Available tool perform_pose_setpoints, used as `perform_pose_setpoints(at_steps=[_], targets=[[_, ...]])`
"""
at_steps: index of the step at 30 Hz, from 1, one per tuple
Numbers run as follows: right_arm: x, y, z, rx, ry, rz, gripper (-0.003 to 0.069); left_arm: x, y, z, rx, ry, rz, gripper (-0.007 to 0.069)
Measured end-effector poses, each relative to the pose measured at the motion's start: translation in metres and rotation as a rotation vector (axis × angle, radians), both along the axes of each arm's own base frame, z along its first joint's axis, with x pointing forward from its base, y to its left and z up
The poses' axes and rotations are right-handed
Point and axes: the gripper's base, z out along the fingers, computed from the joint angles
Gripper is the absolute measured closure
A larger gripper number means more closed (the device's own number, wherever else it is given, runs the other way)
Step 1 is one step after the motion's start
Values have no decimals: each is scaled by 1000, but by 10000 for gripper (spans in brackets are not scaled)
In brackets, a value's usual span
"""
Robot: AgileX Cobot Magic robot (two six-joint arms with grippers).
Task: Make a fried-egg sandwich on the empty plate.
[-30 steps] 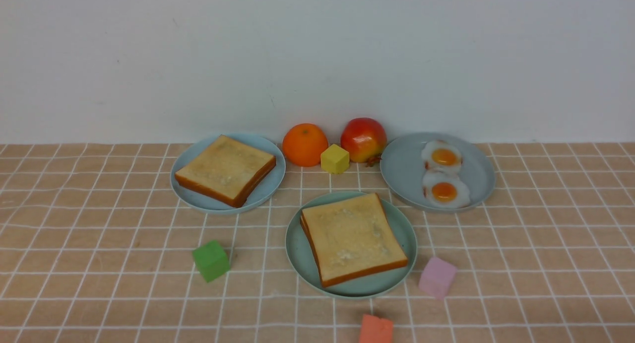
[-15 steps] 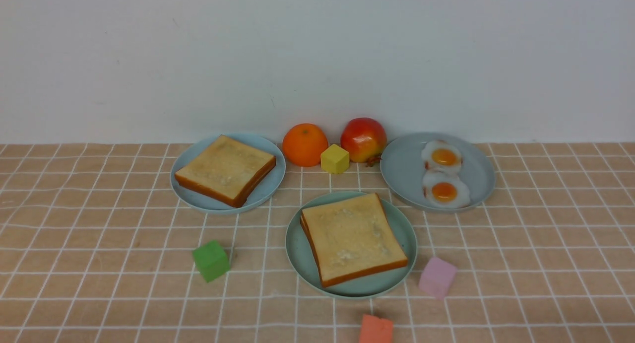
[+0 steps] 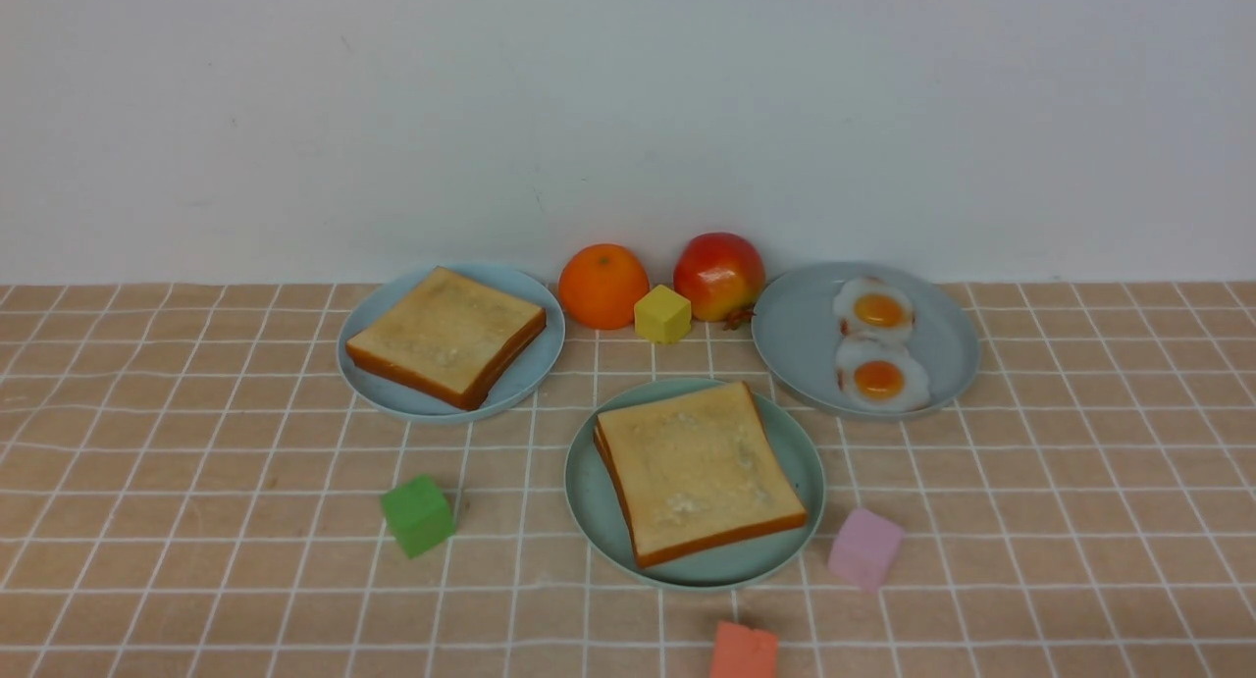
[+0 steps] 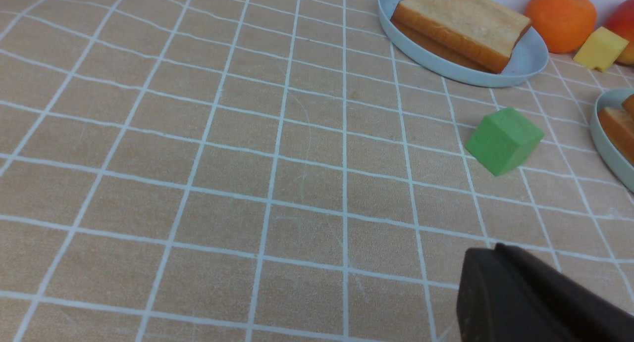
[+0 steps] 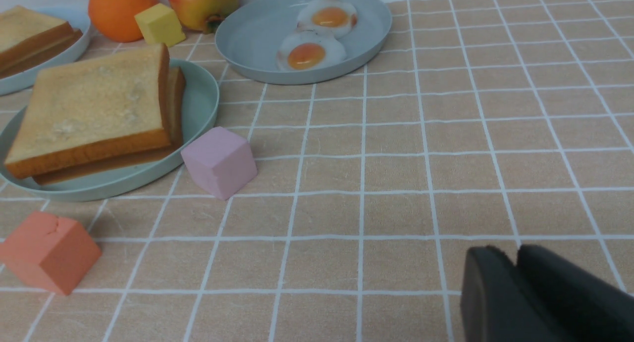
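Note:
The mint-green plate (image 3: pixel 589 492) sits at the centre front of the checked cloth. Two toast slices (image 3: pixel 697 467) are stacked on it. In the right wrist view the top slice (image 5: pixel 94 104) lies slightly offset over the lower one (image 5: pixel 176 99), and I see no egg at the edges between them. My left gripper (image 4: pixel 488 250) is shut and empty, low over bare cloth, well short of the green cube. My right gripper (image 5: pixel 512 253) shows a narrow slit between its fingertips with nothing in it, over cloth to the right of the plate. Neither arm appears in the front view.
A pale blue plate (image 3: pixel 530 384) at back left holds stacked toast (image 3: pixel 446 335). A second pale plate (image 3: pixel 795 335) at back right holds two fried eggs (image 3: pixel 878 310). Orange (image 3: pixel 602 286), apple (image 3: pixel 718 274) and yellow cube (image 3: pixel 662 313) stand behind. Green (image 3: pixel 418 514), pink (image 3: pixel 864 547) and red-orange (image 3: pixel 743 651) cubes ring the centre plate.

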Motion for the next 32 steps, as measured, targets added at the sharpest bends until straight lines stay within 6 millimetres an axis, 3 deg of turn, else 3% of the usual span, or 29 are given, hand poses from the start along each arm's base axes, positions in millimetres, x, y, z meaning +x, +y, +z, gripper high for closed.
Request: perform_pose_setpoints(at_steps=[32], targets=[[0, 0, 0, 1, 0, 0, 523, 0, 0, 0, 0, 0, 0, 605]])
